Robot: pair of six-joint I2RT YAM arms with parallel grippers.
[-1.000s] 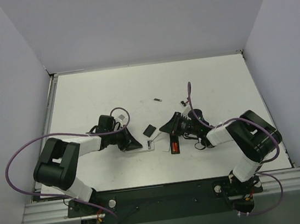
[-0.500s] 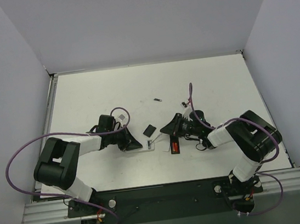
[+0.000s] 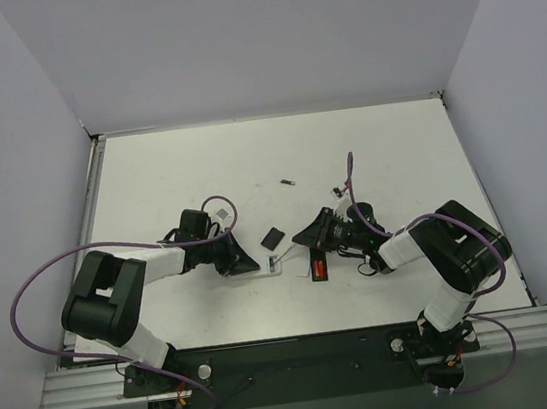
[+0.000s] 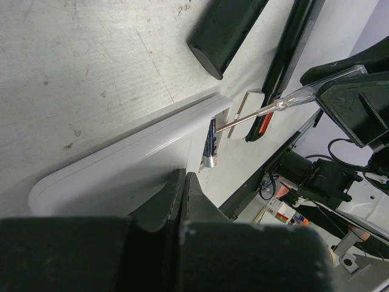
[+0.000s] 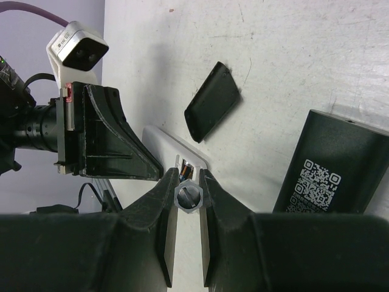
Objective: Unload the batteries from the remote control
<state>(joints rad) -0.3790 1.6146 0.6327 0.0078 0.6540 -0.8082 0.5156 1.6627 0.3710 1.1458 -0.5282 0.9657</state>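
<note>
Two arms work low over the table (image 3: 376, 141), and on it are a long black case lying just right of centre, and a short white remote (image 3: 275, 264) just to its left. A single black cover piece (image 3: 273, 236) lies beyond the white remote, apart from both. One small item farther back is too small to identify. The left tool (image 4: 182, 179) has its fingers pressed together with nothing between them, the tips resting on the white remote's body. The right tool (image 5: 185, 176) is clamped on one screwdriver (image 5: 187, 196), seen end-on as a hexagonal cap between the fingers. Only the left wrist view shows the screwdriver's clear handle (image 4: 292, 97) and its thin shaft reaching into the white remote's recess, where one battery (image 4: 209, 146) with a silver end lies. That view also shows the black case (image 4: 292, 55) as a slim bar with red pieces in it; their number cannot be told. From above, the same red patch shows inside the black case. Only the right wrist view shows a black slab (image 5: 328, 176) with a white code label at the right; it cannot be told whether this is that case.
</note>
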